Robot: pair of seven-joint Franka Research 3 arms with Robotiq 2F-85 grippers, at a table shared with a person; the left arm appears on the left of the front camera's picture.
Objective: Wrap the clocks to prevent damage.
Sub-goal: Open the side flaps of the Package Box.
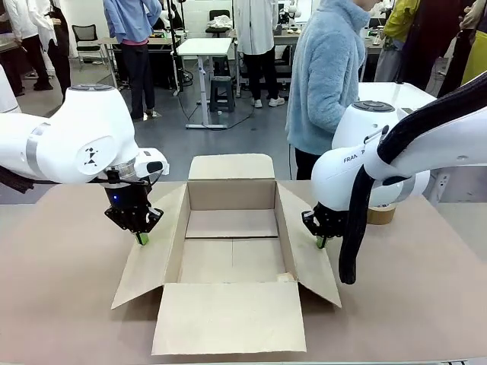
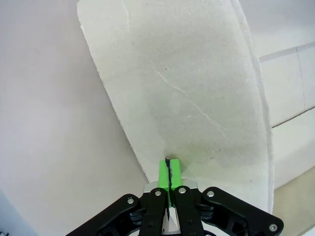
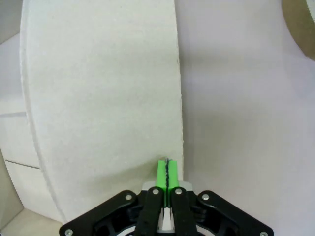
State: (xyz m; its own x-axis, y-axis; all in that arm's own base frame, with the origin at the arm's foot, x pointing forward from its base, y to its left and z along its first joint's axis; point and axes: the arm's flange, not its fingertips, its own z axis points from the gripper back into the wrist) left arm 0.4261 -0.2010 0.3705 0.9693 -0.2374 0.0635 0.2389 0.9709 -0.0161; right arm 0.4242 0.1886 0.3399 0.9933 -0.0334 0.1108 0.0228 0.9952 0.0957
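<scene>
Brown cardboard box: flaps are pressed by left tool and right tool, both closed, empty; clocks, likely fragile, are best held mid-body.

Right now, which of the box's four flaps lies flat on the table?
The near flap, on the robot's side. The left flap and right flap slope outward, and the far flap rises behind the opening.
</scene>
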